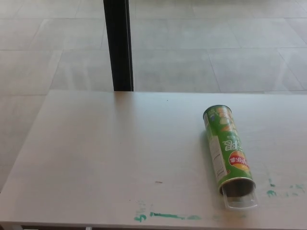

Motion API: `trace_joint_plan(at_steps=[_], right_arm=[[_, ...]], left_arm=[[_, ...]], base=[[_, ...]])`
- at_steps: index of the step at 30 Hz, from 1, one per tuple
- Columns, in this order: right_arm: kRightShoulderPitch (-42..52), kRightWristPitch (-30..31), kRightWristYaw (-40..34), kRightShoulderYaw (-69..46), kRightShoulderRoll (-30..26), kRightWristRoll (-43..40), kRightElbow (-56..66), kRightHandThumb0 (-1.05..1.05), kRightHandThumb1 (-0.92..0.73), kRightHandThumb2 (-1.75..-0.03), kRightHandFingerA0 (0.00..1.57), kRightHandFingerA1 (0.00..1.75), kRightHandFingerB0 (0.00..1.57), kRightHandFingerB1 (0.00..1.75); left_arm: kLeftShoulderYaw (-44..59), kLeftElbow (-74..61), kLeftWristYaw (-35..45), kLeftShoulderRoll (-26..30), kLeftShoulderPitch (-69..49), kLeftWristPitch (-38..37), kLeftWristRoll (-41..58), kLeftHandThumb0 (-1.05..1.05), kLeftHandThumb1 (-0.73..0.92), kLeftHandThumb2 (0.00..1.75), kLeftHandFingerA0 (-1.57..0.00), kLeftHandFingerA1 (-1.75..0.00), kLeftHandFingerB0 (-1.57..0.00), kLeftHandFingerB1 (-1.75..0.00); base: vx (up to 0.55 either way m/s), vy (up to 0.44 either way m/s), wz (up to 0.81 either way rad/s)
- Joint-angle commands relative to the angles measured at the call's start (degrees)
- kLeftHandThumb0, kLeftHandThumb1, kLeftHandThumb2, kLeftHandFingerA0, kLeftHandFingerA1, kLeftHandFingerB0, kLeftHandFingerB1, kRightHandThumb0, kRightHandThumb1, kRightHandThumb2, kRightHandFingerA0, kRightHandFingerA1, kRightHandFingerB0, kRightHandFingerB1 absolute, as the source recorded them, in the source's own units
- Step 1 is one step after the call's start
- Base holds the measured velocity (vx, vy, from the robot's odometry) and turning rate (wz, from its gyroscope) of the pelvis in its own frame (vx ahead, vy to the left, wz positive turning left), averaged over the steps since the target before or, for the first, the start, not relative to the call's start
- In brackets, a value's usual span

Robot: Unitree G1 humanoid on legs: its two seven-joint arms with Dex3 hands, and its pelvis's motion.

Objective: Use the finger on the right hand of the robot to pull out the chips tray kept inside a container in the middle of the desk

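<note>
A green chips can point(225, 146) lies on its side on the pale desk point(110, 153), right of the middle. Its closed end points away from me and its open mouth point(237, 187) faces the near edge. A clear plastic tray point(240, 201) sticks out a short way from that mouth and rests on the desk. Neither of my hands shows in the head view.
Green paint smears point(165, 216) mark the desk along the near edge and at the right point(285, 190). A black post point(119, 45) stands behind the desk's far edge. Tiled floor point(216, 48) lies beyond the desk.
</note>
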State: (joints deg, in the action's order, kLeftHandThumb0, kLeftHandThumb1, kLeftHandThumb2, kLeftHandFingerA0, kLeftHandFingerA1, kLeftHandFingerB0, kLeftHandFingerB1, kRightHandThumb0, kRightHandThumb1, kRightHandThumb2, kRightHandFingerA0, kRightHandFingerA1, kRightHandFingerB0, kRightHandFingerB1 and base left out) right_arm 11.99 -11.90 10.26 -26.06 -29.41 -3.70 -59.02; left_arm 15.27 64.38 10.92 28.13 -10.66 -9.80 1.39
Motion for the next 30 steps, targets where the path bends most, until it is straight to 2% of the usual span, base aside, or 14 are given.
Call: trace_joint_plan(at_steps=[1, 5, 7, 11, 13, 15, 23, 24, 25, 26, 27, 28, 29, 30], right_arm=[[-1.40, -4.12, -1.68, -2.62, -5.02, -2.34, 0.92, -0.33, -0.68, -0.61, 0.75, 0.61, 0.34, 0.35], [-1.52, -4.39, -4.24, -5.91, -6.02, -3.88, 7.42, -0.30, -0.66, -0.60, 0.80, 0.81, 0.27, 0.37], [-1.32, -3.19, -5.24, -8.10, -6.39, -4.46, 15.17, -0.31, -0.65, -0.59, 0.78, 0.72, 0.26, 0.37], [-2.19, -2.52, -5.60, -11.00, -5.71, -5.65, 22.92, -0.29, -0.63, -0.59, 0.77, 0.93, 0.28, 0.35], [-1.56, 0.08, -4.45, -13.17, -4.46, -8.94, 37.13, -0.29, -0.61, -0.58, 0.79, 1.22, 0.36, 0.36], [-2.66, -0.12, -2.98, -12.50, -5.81, -8.75, 45.41, -0.26, -0.62, -0.57, 0.92, 1.10, 0.35, 0.33], [-2.86, 7.97, -0.40, -7.60, -7.04, -8.83, 71.24, -0.09, -0.59, -0.57, 0.90, 1.07, 0.26, 0.35], [-3.11, 7.56, -0.25, -6.56, -7.39, -6.87, 72.88, -0.04, -0.41, -0.87, 0.93, 0.99, 0.16, 0.50], [-3.07, 7.46, -0.11, -6.32, -7.47, -6.11, 73.42, -0.04, -0.41, -0.87, 0.93, 0.99, 0.16, 0.50], [-3.38, 5.66, 0.31, -5.12, -7.90, -3.55, 74.04, -0.01, -0.40, -0.86, 0.95, 0.98, 0.18, 0.51], [-3.54, 6.24, 1.29, -3.33, -8.87, -1.68, 76.50, -0.04, -0.56, -0.56, 0.94, 1.07, 0.30, 0.35], [-4.10, 6.44, 2.66, -1.20, -9.43, -1.43, 77.86, -0.03, -0.38, -0.87, 0.97, 1.04, 0.21, 0.53], [-4.23, 6.75, 2.93, -0.42, -9.60, -0.64, 78.45, -0.08, -0.55, -0.56, 0.91, 1.21, 0.34, 0.37], [-4.38, 7.07, 3.18, 0.52, -9.84, 0.60, 79.12, -0.08, -0.55, -0.56, 0.91, 1.21, 0.34, 0.37]], left_arm=[[0.42, 0.32, 2.38, 1.32, 0.01, -2.81, 1.04, -0.41, 0.74, 0.62, -0.49, -0.45, -0.50, -0.41], [0.55, 0.89, 2.39, 1.36, 0.06, -2.95, 1.10, -0.43, 0.73, 0.62, -0.51, -0.46, -0.51, -0.41], [0.62, 0.99, 2.60, 1.42, -0.03, -3.23, 1.17, -0.43, 0.73, 0.62, -0.50, -0.46, -0.50, -0.41], [0.66, 0.22, 2.33, 1.57, -0.47, -3.05, 1.15, -0.43, 0.73, 0.62, -0.51, -0.48, -0.51, -0.41], [0.49, 0.33, 1.97, 1.45, -0.31, -3.09, 0.92, -0.42, 0.73, 0.62, -0.51, -0.48, -0.51, -0.41], [0.29, 1.53, 1.02, 1.49, 0.73, -2.76, 0.50, -0.42, 0.73, 0.62, -0.53, -0.49, -0.53, -0.41], [0.93, 0.85, 2.24, 1.39, 0.99, -2.01, 1.53, -0.42, 0.73, 0.62, -0.52, -0.48, -0.48, -0.40], [1.17, 0.97, 2.44, 1.34, 0.99, -2.20, 1.80, -0.42, 0.72, 0.61, -0.52, -0.49, -0.50, -0.41], [1.21, 0.97, 2.47, 1.27, 0.95, -2.33, 1.86, -0.42, 0.72, 0.61, -0.52, -0.49, -0.50, -0.41], [1.03, 1.26, 2.05, 1.30, 1.15, -2.18, 1.58, -0.41, 0.72, 0.62, -0.53, -0.48, -0.50, -0.41], [0.80, 0.89, 1.96, 1.34, 0.86, -2.50, 1.32, -0.41, 0.73, 0.62, -0.52, -0.49, -0.51, -0.41], [0.56, 0.42, 2.21, 1.41, 0.43, -3.15, 1.09, -0.42, 0.73, 0.62, -0.51, -0.48, -0.51, -0.41], [0.59, 0.01, 2.28, 1.43, 0.22, -3.13, 1.13, -0.42, 0.73, 0.62, -0.50, -0.49, -0.52, -0.42], [0.65, -0.57, 2.34, 1.45, -0.04, -3.01, 1.22, -0.42, 0.73, 0.62, -0.50, -0.49, -0.52, -0.42]], base=[[0.00, 0.000, 0.00], [0.00, 0.000, 0.00], [0.00, 0.000, 0.00], [0.00, 0.000, 0.00], [0.00, 0.000, 0.00], [0.00, 0.000, 0.00], [0.00, 0.000, 0.00], [0.00, 0.000, 0.00], [0.00, 0.000, 0.00], [0.00, 0.000, 0.00], [0.00, 0.000, 0.00], [0.00, 0.000, 0.00], [0.00, 0.000, 0.00], [0.00, 0.000, 0.00]])
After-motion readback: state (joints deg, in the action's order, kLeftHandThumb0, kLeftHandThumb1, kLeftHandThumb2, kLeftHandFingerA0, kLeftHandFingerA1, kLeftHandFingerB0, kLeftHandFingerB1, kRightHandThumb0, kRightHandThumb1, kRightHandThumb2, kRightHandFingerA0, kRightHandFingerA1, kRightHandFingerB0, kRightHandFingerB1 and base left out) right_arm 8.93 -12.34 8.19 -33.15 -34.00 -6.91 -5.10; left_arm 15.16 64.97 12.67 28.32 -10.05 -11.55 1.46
